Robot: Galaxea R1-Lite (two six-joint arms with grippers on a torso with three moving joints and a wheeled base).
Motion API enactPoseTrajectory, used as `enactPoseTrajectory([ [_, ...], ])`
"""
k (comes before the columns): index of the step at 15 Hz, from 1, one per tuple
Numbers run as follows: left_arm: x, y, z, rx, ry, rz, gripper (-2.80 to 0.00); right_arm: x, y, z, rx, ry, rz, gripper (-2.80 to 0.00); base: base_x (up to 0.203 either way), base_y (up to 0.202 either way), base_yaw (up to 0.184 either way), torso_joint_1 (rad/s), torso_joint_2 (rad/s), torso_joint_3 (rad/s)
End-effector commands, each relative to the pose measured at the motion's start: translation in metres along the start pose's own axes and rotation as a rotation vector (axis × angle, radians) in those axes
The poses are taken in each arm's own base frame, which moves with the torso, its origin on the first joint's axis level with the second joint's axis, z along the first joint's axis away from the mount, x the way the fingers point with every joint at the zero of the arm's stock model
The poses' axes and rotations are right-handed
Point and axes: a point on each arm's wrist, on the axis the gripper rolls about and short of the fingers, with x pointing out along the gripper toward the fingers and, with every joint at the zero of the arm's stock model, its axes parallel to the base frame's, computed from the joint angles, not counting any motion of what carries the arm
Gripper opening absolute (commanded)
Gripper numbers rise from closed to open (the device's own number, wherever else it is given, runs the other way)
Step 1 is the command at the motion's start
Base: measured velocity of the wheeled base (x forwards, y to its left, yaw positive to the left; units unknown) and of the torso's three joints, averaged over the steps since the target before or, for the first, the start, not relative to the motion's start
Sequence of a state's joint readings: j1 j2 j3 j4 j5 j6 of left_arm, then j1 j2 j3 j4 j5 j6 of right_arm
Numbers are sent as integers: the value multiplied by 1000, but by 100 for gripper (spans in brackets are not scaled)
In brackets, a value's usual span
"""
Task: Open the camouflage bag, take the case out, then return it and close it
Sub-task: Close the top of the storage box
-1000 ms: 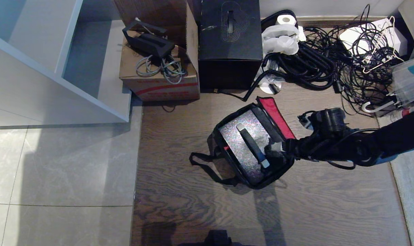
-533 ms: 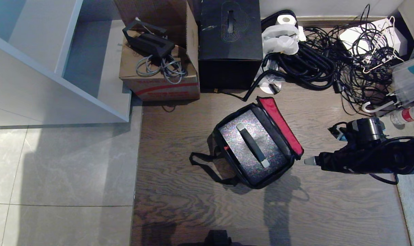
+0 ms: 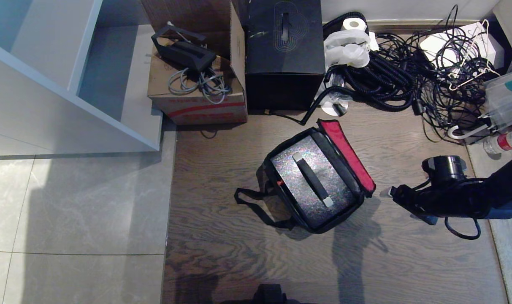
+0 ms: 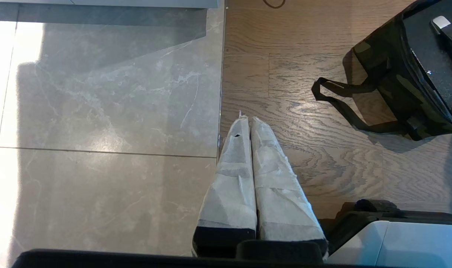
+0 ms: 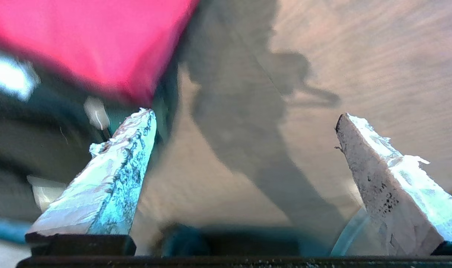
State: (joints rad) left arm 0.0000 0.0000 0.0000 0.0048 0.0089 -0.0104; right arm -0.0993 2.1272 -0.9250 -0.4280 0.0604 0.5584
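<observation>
Two spread right fingers [image 3: 386,193] just beside camouflage bag [image 3: 319,181].

Camouflage bag [image 4: 408,85] cut off at the left wrist view's edge

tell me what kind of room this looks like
Probably a storage corner or workshop: a tangle of black cables heaped on the floor, a cardboard box holding gear, and a plain black box against the wall.

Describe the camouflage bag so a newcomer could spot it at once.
Start at the dark wood floor beside the grey tiles. In its middle sits the camouflage bag, in front of the plain black box. Unlike that closed box, it lies open, showing a glittery silver case and a red inner flap.
</observation>
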Motion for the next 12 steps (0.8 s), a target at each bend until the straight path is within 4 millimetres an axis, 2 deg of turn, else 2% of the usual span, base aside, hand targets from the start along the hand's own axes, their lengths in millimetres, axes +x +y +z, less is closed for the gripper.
enactPoseTrajectory([
  [1, 0, 0, 0, 0, 0, 0, -280, 29, -3, 1, 199, 4, -7, 0, 0, 0, 0, 0, 0, 0],
  [6, 0, 0, 0, 0, 0, 0, -280, 73, 0, -1, 441, 57, 40, 0, 0, 0, 0, 0, 0, 0],
  [12, 0, 0, 0, 0, 0, 0, -280, 102, 19, 30, 636, 40, 191, 0, 0, 0, 0, 0, 0, 0],
])
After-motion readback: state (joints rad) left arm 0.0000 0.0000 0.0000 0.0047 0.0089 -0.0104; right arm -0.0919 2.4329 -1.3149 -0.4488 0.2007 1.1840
